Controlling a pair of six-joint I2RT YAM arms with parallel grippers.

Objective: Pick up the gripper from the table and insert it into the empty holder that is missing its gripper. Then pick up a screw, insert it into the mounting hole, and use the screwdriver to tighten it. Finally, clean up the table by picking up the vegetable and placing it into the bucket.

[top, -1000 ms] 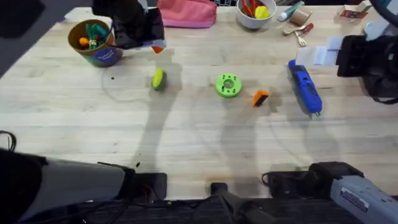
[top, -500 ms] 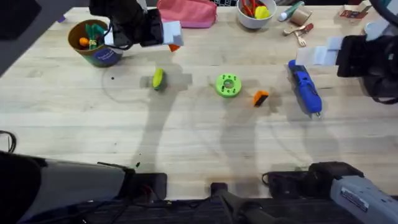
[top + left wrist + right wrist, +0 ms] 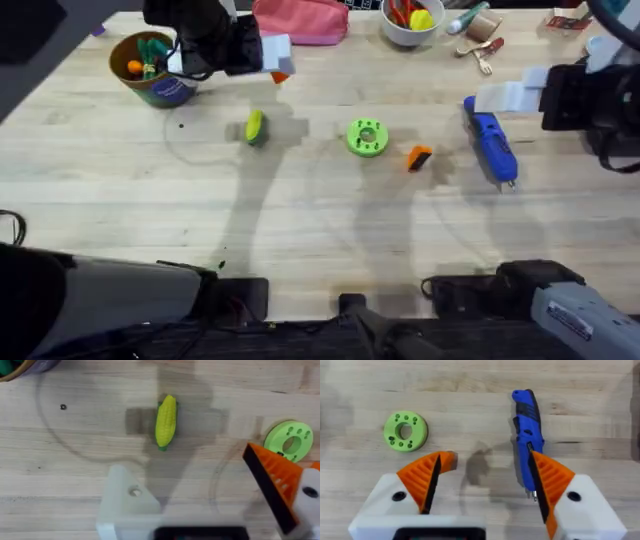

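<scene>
Screwdriver: blue, cylindrical, lying flat on the right part of the table. Its long axis runs from the far side of the table towards the near side, leaning a little right, with the short silver tip at the near end. In the right wrist view it lies under that gripper's orange wedge.

Loose gripper: a small orange wedge with a dark end, lying between the green ring and the screwdriver, apart from both.

Vegetable: a toy corn cob, yellow with a green end, left of centre. In the left wrist view its long axis runs away from the fingers.

Bucket: a round tan tub with a teal band at the far left, holding orange and green toys.

Green ring: a flat disc with small holes, mid-table, well apart from the corn.

Holder: a bare white mount on one jaw of the left gripper; the other jaw carries an orange wedge. The jaws stand apart, holding nothing, above the table just right of the bucket.

Right gripper: jaws spread wide and empty, poised beside the far end of the screwdriver.

Change: half a second ago the right gripper sat a touch farther back; it has edged towards the near side. The left gripper and the things on the table lie as before.
</scene>
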